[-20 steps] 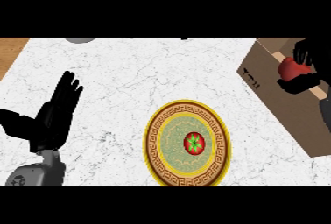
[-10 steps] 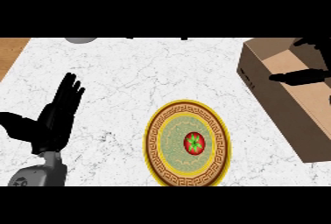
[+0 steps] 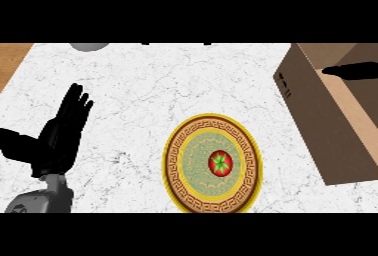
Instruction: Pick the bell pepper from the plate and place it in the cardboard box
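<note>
cardboard box [image 3: 314,117] open upward, long axis near-to-far.

Left hand [image 3: 55,142]: open and at rest at the view's left, its fingers [image 3: 74,107] straight, held close together and pointing up with a slight lean to the right, while the thumb [image 3: 18,145] splays out to the left, well below the fingertips. Grey left forearm [image 3: 40,200]: enters from the lower edge almost directly beneath the fingers and meets the palm at the wrist. Right hand [image 3: 358,71]: only a narrow black part shows at the right edge, tapering toward the left, slightly higher than the left hand's fingertips.
</note>
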Available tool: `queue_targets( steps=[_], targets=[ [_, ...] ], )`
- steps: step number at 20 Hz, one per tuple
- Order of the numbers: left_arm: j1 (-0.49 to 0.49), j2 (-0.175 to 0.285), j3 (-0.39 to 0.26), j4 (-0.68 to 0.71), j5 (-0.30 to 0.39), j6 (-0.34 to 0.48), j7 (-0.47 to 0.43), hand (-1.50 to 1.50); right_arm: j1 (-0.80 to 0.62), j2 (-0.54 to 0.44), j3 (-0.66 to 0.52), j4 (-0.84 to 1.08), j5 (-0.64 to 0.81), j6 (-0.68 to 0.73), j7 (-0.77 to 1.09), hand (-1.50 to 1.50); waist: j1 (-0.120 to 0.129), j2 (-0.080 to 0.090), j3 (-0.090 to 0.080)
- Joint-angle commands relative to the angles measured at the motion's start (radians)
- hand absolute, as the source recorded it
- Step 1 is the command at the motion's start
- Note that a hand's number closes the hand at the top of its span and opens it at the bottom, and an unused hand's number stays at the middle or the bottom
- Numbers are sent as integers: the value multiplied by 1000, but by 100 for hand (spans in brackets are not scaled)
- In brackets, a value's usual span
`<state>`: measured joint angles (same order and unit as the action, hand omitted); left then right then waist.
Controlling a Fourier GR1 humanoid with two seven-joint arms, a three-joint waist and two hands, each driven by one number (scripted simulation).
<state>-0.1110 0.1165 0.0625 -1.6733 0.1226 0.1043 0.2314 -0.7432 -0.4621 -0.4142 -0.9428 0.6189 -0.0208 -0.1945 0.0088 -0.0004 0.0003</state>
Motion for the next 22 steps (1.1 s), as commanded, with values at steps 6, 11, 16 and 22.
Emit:
queue_targets(
  steps=[6, 11, 16, 22],
  targets=[
    [-13, -7, -4, 19, -22, 11, -25, 0, -87, -25, -242, 97, -335, 148, 41, -150, -2, 3, 0],
    [29, -7, -1, -24, -5, -2, -2, 0, 18, -116, -325, 152, -432, 200, -72, -150, -2, 3, 1],
    [9, -6, -10, -1, -13, -11, 2, 0, 61, -204, -371, 259, -483, 223, -163, -150, -1, 5, 1],
    [-1, 25, 52, 10, 35, -44, -8, 0, 112, -286, -359, 357, -526, 297, -271, -150, 0, 4, 0]
  ],
)
